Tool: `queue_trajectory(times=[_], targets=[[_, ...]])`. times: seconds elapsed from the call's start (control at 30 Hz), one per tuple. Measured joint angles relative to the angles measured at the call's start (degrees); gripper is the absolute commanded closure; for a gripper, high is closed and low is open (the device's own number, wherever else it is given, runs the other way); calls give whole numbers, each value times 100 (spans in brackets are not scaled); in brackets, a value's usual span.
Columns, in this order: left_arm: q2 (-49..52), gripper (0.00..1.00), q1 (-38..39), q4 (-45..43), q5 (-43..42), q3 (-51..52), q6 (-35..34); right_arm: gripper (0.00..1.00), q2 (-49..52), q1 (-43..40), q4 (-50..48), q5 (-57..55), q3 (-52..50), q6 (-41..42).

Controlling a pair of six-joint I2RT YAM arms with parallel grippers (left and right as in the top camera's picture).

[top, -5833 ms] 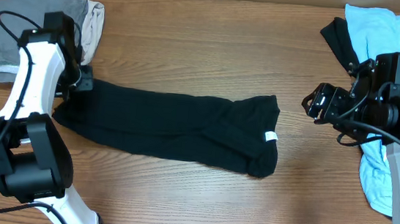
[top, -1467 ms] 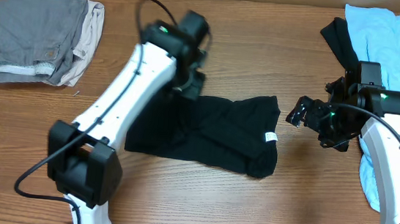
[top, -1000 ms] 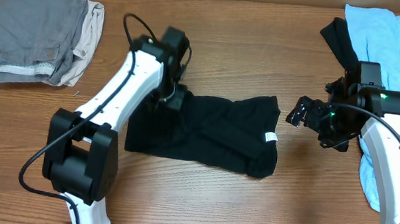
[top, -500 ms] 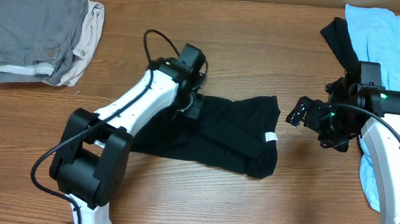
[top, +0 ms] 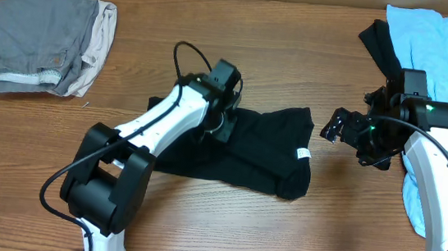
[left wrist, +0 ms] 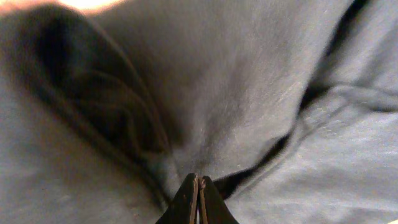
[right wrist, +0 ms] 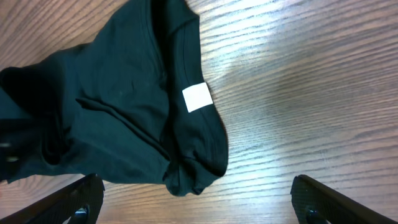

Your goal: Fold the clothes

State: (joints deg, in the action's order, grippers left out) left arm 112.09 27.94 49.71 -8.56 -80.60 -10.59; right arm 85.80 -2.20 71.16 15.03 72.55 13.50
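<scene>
On the brown wooden table [top: 223, 224], your soft black T-shirt [top: 263, 150] is lying mid-table, bunched into a short band; I judge its cross fold is only half made. The crumpled light-blue cloth garment [top: 430, 38] is lying unfolded at the far right, while the grey and beige fabric stack [top: 35, 37] at far left is looking done. Your left claw [left wrist: 198, 186] is pinching a ridge of the shirt, and your right claw [top: 337, 128] is hovering spread and empty near the small white label [right wrist: 197, 97].

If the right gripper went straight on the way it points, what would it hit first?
Probably the black T-shirt, at its bunched end near the white label. Depth is unclear, so the open right gripper might meet the table beside it first.
</scene>
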Motion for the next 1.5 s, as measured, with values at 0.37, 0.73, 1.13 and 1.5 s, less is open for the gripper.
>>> queue_trajectory(times=[0.37,0.73,1.13,1.5], targets=[[33,30,-157,1574,0,-3303,238,0,0,20,-269,13,-114,-2],[33,14,-409,2328,407,-4365,518,0,446,649,-1679,20,-1147,-133],[33,12,-796,2612,715,-4371,634,0,1692,1211,-2518,-127,-1231,-339],[33,12,-796,2664,715,-4374,636,20,1735,1239,-2444,-240,-1196,-186]])
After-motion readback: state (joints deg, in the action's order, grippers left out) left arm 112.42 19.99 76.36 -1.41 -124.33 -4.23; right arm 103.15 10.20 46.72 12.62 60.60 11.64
